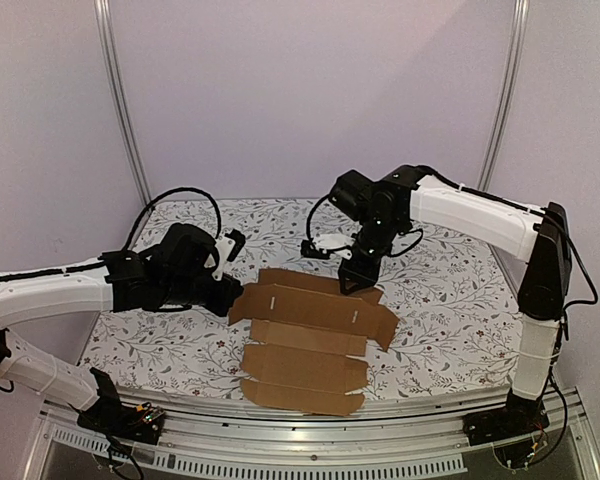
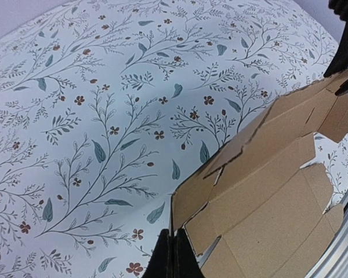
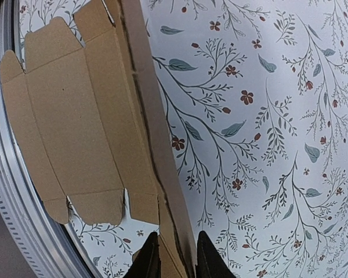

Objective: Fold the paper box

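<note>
Pale lilac walls (image 1: 310, 100) are seen behind a worktop (image 1: 450, 300) that is covered with a white cloth (image 2: 104, 116), printed with thin branches, leaves and small red flowers.

On it, near the front edge and between the two arms, the paper box (image 1: 310, 340) is laid as an open die-cut sheet, not yet folded. It is made of plain brown corrugated cardboard, matt and unprinted. It is divided by straight creases into long panels, with small rounded tabs at the ends and narrow slots cut in the far panel.

The left end of the sheet is met by the left gripper (image 1: 232, 296). Its jaws are closed together, and the corner flap, which stands up from the cloth, appears to be pinched between them. By this hold the light sheet is probably kept from sliding.

The far long flap, which is raised a little, is straddled by the right gripper (image 1: 358, 282). Its jaws are set narrow, one on each side of the cardboard edge; whether the edge is pressed already cannot be told. This place seems to be chosen so that the flap can be bent along its crease.

Beyond the near edge of the sheet a ribbed metal rail (image 1: 310, 432) is seen.
</note>
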Controlling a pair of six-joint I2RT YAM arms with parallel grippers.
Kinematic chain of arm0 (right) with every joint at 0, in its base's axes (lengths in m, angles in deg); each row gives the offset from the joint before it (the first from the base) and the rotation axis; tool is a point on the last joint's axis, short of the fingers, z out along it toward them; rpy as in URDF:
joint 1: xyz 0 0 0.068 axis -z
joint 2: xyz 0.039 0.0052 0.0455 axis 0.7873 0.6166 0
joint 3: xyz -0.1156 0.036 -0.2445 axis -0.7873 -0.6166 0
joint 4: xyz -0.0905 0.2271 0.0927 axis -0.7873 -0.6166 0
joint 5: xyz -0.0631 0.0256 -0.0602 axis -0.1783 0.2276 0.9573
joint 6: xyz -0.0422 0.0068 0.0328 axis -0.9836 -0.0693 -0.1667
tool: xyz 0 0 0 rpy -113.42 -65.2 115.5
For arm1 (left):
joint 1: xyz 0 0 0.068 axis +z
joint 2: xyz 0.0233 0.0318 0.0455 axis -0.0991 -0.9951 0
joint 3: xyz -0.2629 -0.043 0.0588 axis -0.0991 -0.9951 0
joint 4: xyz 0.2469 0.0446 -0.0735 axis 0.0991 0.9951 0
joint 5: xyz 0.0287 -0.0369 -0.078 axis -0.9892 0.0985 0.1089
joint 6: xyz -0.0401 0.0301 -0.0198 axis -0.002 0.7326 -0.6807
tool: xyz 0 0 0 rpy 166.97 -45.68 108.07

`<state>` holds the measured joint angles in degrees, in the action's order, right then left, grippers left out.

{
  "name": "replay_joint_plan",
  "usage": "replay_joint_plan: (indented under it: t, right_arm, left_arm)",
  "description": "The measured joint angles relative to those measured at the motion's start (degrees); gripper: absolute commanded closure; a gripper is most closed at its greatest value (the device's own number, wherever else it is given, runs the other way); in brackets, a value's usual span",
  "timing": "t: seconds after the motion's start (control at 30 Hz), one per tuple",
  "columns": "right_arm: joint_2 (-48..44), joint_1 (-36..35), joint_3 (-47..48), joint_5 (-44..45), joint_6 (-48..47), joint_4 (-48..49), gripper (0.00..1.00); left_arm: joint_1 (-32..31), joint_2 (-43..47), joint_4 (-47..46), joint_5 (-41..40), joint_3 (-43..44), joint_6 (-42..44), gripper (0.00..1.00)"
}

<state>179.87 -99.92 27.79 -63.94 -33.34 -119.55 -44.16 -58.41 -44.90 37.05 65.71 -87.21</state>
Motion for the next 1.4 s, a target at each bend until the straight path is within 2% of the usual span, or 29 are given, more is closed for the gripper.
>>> replay_joint_plan:
  t: [0.13, 0.3, 0.37, 0.53, 0.6, 0.7, 0.83, 0.9, 1.03, 1.1, 1.4]
  right_arm:
    - [0.00, 0.00, -0.17, 0.00, 0.20, 0.22, 1.00]
    - [0.00, 0.00, -0.46, -0.24, 0.00, 0.63, 1.00]
    - [-0.02, 0.00, -0.63, -0.24, -0.04, 0.81, 1.00]
    - [-0.33, -0.04, -1.79, 0.37, -0.04, 0.96, 1.00]
    - [-0.57, -0.20, -2.36, 1.31, -0.04, 1.01, 1.00]
    - [-1.22, -0.74, -2.95, 2.95, -0.02, 1.09, 1.00]
    - [-2.47, -1.64, -3.52, 4.44, 0.00, 1.29, 1.00]
    - [-3.10, -2.14, -3.78, 5.05, 0.00, 1.57, 1.00]
    - [-4.20, -3.34, -4.11, 6.29, 0.07, 2.03, 1.00]
    - [-4.50, -4.00, -4.20, 7.08, 0.22, 2.14, 1.00]
    - [-6.43, -6.56, -4.22, 10.64, 1.46, 2.69, 1.00]
  left_arm:
    - [-0.02, 0.00, 0.07, -0.02, 0.00, 0.00, 1.00]
    - [-0.02, 0.00, 0.04, -0.07, 0.00, -0.02, 1.00]
    - [-0.04, 0.00, 0.11, -0.20, 0.00, 0.00, 0.91]
    - [-0.09, 0.00, 2.34, -1.68, 1.11, 0.11, 0.48]
    - [-0.11, 0.00, 4.07, -2.32, 2.86, -0.85, 0.41]
    - [-0.13, 0.00, 6.16, -2.86, 6.40, -0.85, 0.39]
    - [-0.13, 0.00, 7.89, -2.84, 11.37, -1.16, 0.46]
    - [-0.07, 0.00, 8.63, -2.69, 13.62, -1.49, 0.58]
    - [1.01, -0.59, 9.35, -0.74, 16.83, -2.69, 0.91]
    - [2.14, -1.60, 9.49, 1.18, 18.05, -3.63, 1.00]
    - [4.42, -7.02, 10.73, 6.58, 20.92, -7.10, 1.00]
